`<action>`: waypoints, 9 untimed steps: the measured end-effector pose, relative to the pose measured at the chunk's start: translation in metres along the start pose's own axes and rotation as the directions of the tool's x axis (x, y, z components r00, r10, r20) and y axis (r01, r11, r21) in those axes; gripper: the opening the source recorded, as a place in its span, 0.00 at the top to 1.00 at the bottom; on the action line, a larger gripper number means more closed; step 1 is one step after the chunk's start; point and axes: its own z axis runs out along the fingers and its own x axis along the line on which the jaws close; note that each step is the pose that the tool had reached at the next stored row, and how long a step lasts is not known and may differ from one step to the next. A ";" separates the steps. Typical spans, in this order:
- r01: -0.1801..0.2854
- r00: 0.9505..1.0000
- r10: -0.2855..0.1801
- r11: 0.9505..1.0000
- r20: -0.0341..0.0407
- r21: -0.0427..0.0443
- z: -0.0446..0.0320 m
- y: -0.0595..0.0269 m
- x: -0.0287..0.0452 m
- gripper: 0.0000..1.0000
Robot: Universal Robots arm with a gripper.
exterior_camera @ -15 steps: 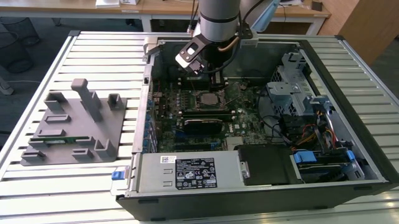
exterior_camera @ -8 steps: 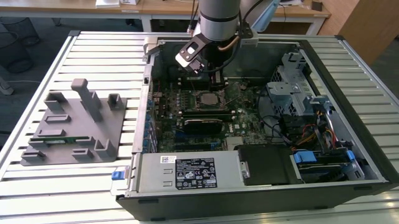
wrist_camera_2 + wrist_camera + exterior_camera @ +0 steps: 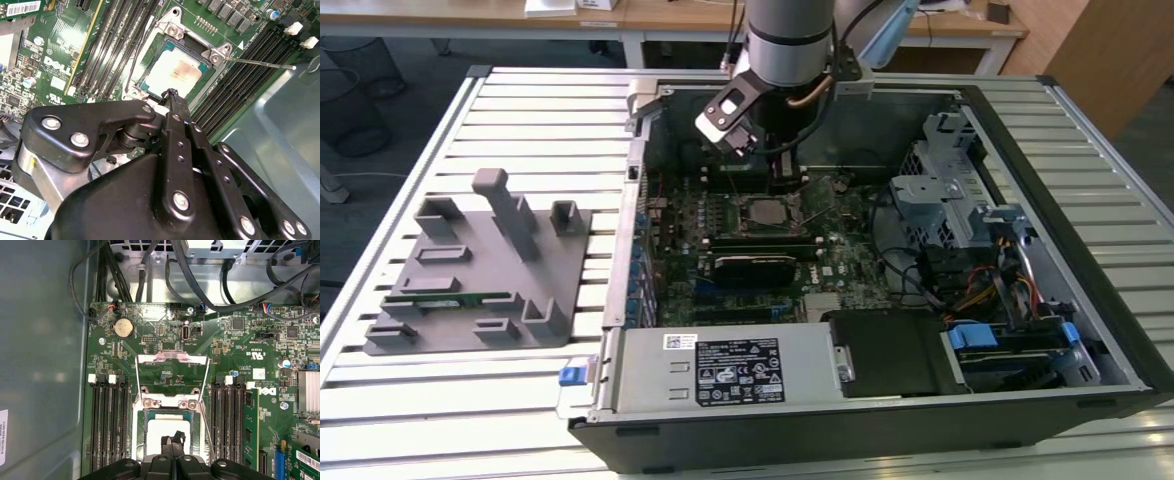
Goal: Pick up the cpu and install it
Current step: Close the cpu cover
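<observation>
The cpu [image 3: 175, 72] lies flat in the motherboard socket [image 3: 150, 87], with its silver top showing in both wrist views [image 3: 167, 430]. My gripper [image 3: 172, 94] hangs just over the cpu's edge, with its two black fingers pressed together and nothing between them. In the first wrist view the fingertips [image 3: 172, 441] point down onto the chip. The socket's load plate [image 3: 172, 372] stands hinged open, and its thin metal lever [image 3: 260, 63] sticks out sideways. In the exterior view the arm [image 3: 787, 40] reaches down into the open computer case [image 3: 1107, 330], above the socket [image 3: 765, 210].
A grey fixture block [image 3: 474, 270] on the exterior view's left holds a green memory stick [image 3: 447, 298]. Inside the case are black memory slots [image 3: 107, 425], a power supply [image 3: 720, 370], a drive cage [image 3: 947, 190] and bundled cables [image 3: 987, 290]. The case wall [image 3: 40, 365] is close by.
</observation>
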 end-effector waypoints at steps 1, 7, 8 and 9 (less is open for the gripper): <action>0.000 1.000 0.000 1.000 0.000 0.000 -0.0002 0.0000 0.0000 0.89; 0.000 1.000 0.000 1.000 0.000 0.000 -0.0012 0.0001 0.0000 0.89; 0.000 1.000 0.000 1.000 0.000 0.000 -0.0012 0.0001 0.0000 0.89; 0.000 1.000 0.000 1.000 0.000 0.000 -0.0012 0.0001 0.0000 0.89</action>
